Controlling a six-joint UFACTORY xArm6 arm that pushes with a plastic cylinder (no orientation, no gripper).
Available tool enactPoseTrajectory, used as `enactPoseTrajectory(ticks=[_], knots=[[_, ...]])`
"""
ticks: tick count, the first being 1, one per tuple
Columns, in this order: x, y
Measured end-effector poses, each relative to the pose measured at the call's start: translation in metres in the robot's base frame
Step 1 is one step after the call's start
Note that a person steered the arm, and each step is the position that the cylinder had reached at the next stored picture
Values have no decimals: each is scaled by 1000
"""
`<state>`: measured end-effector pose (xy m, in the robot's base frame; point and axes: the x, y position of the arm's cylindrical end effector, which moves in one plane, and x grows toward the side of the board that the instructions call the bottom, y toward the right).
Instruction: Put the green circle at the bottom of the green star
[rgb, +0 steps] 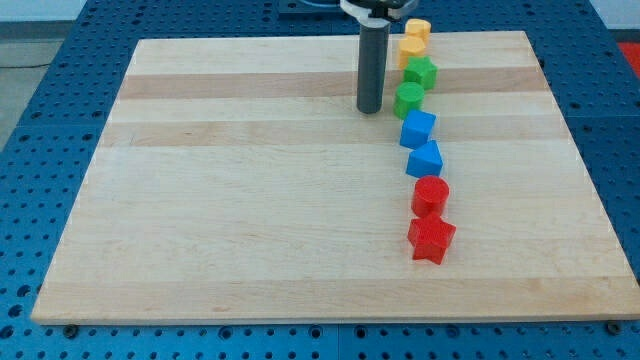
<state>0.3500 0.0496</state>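
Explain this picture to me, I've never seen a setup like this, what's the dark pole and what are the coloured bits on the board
There is one picture, from one camera looking down at a wooden board. The dark pole is the end of a robot arm; it has no fingers and holds nothing, it only pushes. My tip rests just to the view's left of the green circle. The green star sits right above that circle. Small blocks run in a line: two yellow blocks at the view's top, then the green pair, two blue blocks, a red circle and a red star.
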Motion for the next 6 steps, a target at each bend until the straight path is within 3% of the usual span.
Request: enactPoseTrajectory(ticks=[6], knots=[[5, 38]])
